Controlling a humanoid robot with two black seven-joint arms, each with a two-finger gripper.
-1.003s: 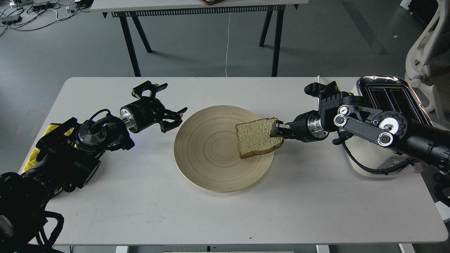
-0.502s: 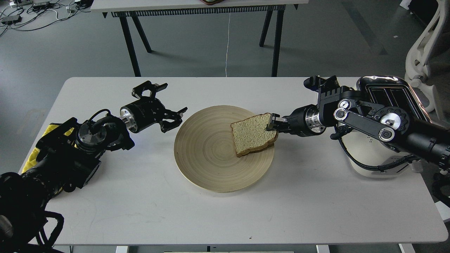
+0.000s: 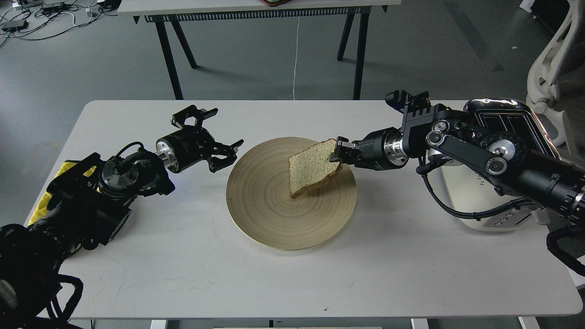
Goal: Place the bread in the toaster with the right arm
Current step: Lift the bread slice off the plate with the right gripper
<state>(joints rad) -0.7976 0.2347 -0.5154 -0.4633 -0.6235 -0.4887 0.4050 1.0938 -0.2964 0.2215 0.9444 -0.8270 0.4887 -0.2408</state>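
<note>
Lifted and tilted since earlier: bread, pinched by right claw above plate; left claw splayed, idle. Transfer to toaster, frame right, pending.

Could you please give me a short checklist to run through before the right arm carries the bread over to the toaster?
1. Grip: right gripper is shut on the bread's upper right edge: ok.
2. Lift: the slice is tilted, its lower corner low over the wooden plate; whether it is fully clear: cannot tell.
3. Grip depth: only the edge is pinched, so the slice may sag or tear: cannot tell.
4. Toaster: slots face up, partly hidden by the right arm; whether they are empty: cannot tell.
5. Left gripper: open, left of the plate, away from the path: ok.
</note>
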